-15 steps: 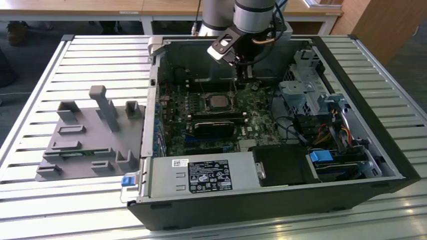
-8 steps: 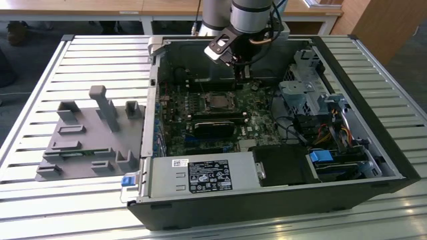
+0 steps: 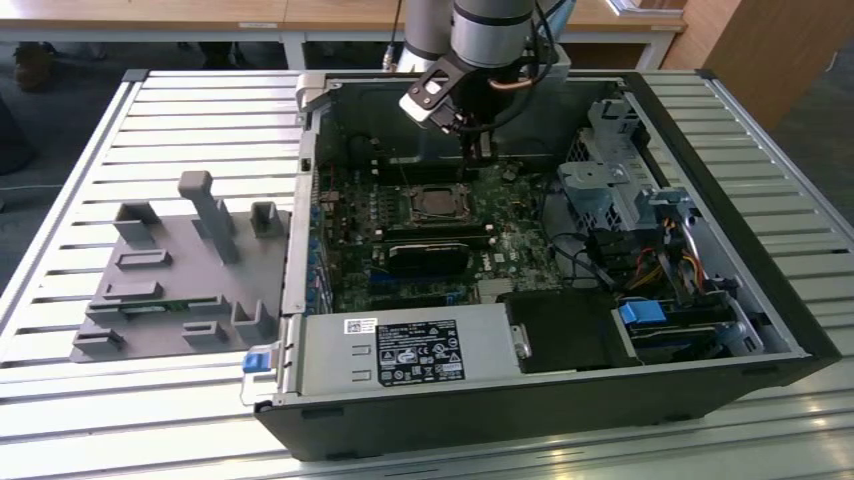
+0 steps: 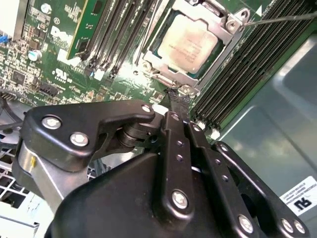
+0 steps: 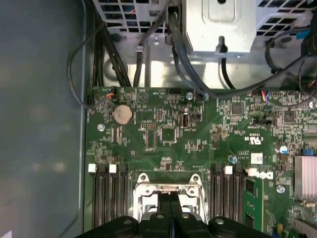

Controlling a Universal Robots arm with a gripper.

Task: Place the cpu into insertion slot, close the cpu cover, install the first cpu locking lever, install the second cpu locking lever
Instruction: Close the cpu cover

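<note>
Inside the open black computer case (image 3: 561, 400) on the slatted metal table (image 3: 134, 400), the dull silver cpu (image 4: 187, 42) is sitting in the insertion slot (image 3: 408, 200), framed by the thin metal cpu cover (image 4: 232, 26), while the hand (image 4: 179, 96), fingers pinched narrowly together, is hovering at the cover's far edge, contact being hard to judge.

Open computer case (image 3: 747, 330) sits on the counter (image 3: 80, 420), with the parts fixture (image 3: 174, 290) beside it on the exterior view's left. The motherboard (image 3: 400, 280) lies inside the case. The cpu (image 4: 188, 42) is on the board, framed by the cpu cover (image 4: 230, 25), with memory slots (image 5: 106, 198) on either side. My tool (image 4: 178, 99) hangs just beside the cover's edge. The power-supply box (image 3: 400, 350) is at the case's end nearest the exterior camera.
</note>
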